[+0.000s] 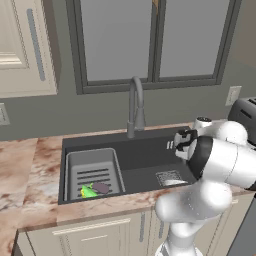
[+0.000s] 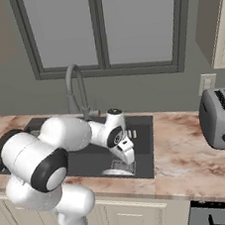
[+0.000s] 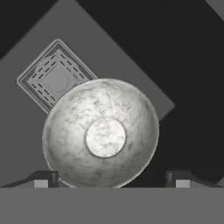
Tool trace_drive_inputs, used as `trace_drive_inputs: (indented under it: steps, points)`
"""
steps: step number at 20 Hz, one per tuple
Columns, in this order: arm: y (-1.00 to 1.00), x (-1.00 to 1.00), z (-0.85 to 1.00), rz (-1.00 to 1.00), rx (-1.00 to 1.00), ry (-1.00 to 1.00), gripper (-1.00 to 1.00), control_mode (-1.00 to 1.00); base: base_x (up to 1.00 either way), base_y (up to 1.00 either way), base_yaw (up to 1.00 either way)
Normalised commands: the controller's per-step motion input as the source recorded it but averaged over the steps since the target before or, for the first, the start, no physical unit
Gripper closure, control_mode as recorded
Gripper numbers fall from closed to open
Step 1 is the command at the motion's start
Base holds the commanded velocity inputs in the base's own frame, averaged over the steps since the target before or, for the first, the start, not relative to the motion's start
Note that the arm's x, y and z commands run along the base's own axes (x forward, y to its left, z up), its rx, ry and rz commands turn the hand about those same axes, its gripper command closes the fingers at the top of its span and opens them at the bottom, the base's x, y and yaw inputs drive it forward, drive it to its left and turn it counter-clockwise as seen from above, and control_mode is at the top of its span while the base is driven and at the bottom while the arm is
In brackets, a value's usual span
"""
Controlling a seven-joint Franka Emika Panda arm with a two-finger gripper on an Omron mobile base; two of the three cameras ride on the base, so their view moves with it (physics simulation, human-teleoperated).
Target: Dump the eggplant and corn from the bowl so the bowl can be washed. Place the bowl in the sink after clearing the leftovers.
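Item 1, my gripper point(image 3: 113, 178): bottom edge of the hand view, 2 fingertips spread wide either side of the bowl, holding nothing.

Item 2, the bowl point(image 3: 101, 139): centre of the hand view, lying in the sink point(image 1: 145, 157) beside the square drain point(image 3: 56, 76), apparently bottom up. Risk: a fingertip clips its rim as I lift away and skids it across the basin.

Item 3, the eggplant point(image 1: 101, 188) and the corn point(image 1: 88, 192): lower left of the left base view, side by side in the slotted basket point(image 1: 80, 167). Risk: none I can judge.
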Motion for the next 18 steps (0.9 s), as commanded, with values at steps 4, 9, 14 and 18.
trace_drive_inputs:
  steps: [4,9,14,18]
  points:
    - [0.09,-0.41,1.0,0.0,-0.13,-0.38,-1.0,-1.0,0.0,0.0,0.0]
    - [0.19,-0.83,1.0,0.0,-0.15,-0.33,-1.0,-1.0,0.0,0.0,0.0]
    - [0.41,-0.96,1.0,0.0,-0.13,-0.39,-1.0,-1.0,0.0,0.0,0.0]
    - [0.49,-1.0,1.0,0.0,-0.11,-0.39,-1.0,-1.0,0.0,0.0,0.0]
